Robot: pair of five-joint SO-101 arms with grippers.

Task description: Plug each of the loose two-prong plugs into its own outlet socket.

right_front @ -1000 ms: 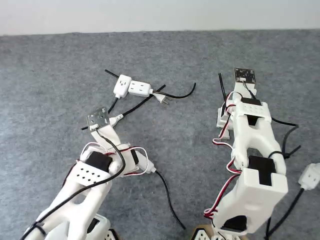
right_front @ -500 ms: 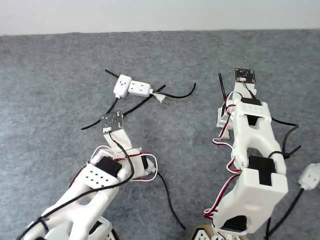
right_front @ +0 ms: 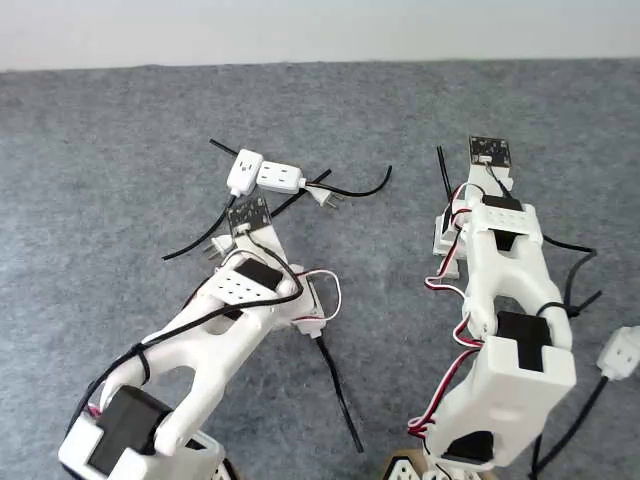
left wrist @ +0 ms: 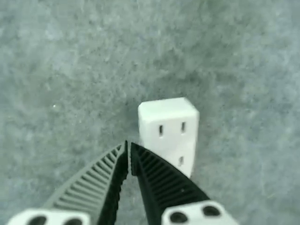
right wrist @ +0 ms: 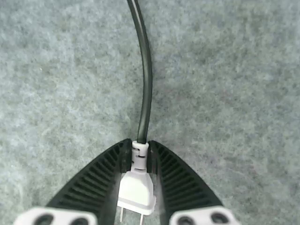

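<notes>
In the left wrist view my left gripper (left wrist: 127,148) is shut with nothing between its fingers, its tips right beside a white outlet socket block (left wrist: 168,127) lying on the grey carpet. My right gripper (right wrist: 138,143) is shut on a white two-prong plug (right wrist: 136,186), whose black cable (right wrist: 145,70) runs away over the carpet. In the high view the left arm (right_front: 230,320) stretches toward two joined white outlet sockets (right_front: 262,174). A loose white plug (right_front: 325,198) lies just right of them. The right arm (right_front: 505,270) stands at the right.
Black cables (right_front: 350,190) cross the carpet around the joined sockets. Another white socket (right_front: 622,352) on a black cable lies at the right edge. A black cable (right_front: 338,395) trails between the two arms.
The left arm has swung forward and to the right, toward the joined sockets. The right arm has not moved.
</notes>
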